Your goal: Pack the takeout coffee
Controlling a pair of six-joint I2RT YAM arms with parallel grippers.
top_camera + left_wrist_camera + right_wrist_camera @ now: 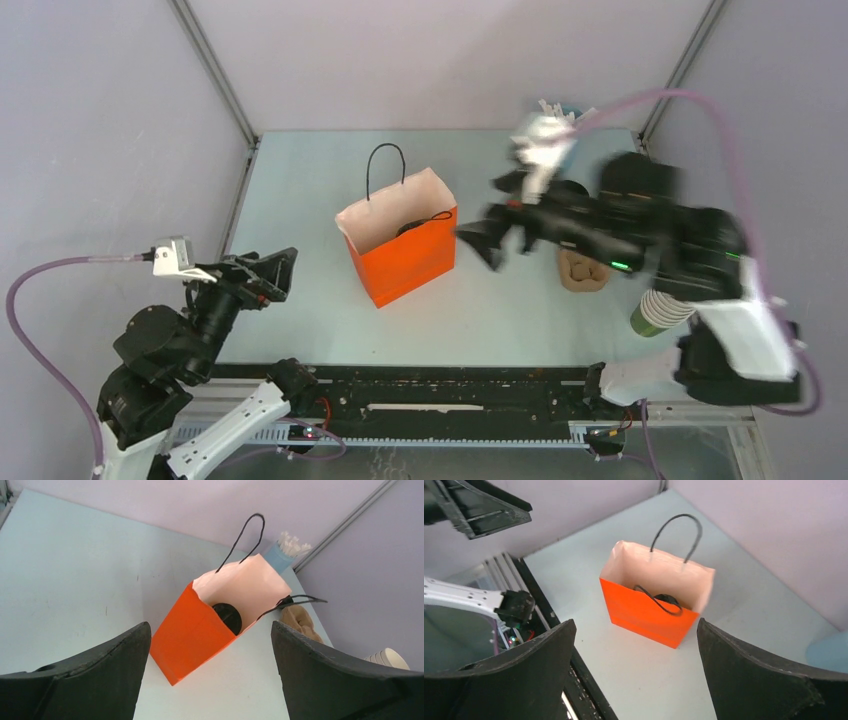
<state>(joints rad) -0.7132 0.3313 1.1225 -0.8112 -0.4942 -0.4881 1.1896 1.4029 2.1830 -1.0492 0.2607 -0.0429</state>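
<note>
My right claw [487, 243] hangs wide open, holding nothing. The takeout coffee [410, 228], showing only its round black plastic lid, sits inside the orange paper bag [405, 265]. It lies at my twelve o'clock, likely upright, nearer me than the left claw [270, 272].

Of the takeout coffee [227, 617], only the black lid shows, low inside the orange bag [190, 635], whose walls hide the cup's body in every view. At centre right of the top view the right arm [610, 225] is smeared by blur and covers most of the pale blue cup of white sticks [572, 110], the top of the stacked cups [660, 312] and part of a brown lump [583, 272]. At the right edge of the right wrist view, a pale blue shape [830, 652] is cut off and too blurred to identify.
</note>
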